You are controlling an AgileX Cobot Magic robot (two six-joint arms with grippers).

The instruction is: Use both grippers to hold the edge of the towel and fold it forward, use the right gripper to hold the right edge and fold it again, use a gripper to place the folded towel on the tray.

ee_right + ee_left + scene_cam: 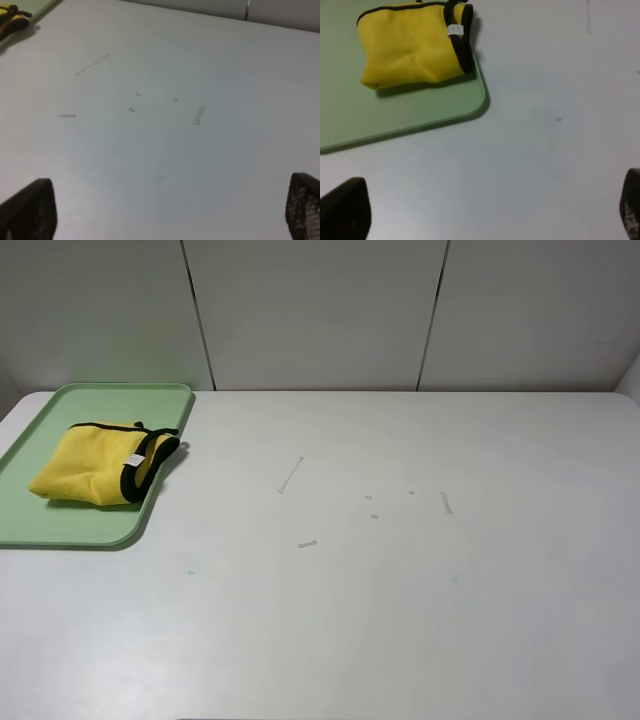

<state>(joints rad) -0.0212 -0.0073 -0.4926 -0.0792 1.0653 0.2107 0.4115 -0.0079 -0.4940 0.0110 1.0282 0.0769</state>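
The yellow towel (pixel 95 474) lies folded on the mint-green tray (pixel 60 525) at the left of the table. Its black-trimmed edge (pixel 138 472) and small white tag face right, and its corner hangs over the tray's right rim. The left wrist view shows the towel (pixel 410 47) on the tray (pixel 395 120). My left gripper (pixel 485 210) is open and empty, above bare table short of the tray. My right gripper (pixel 165 215) is open and empty above the table's middle; a bit of towel (pixel 12 22) shows at that view's corner. Neither gripper shows in the exterior high view.
The white table (pixel 400 570) bears several small tape scraps (pixel 290 476) and marks near its middle. A grey panelled wall (pixel 320 310) stands behind the table's far edge.
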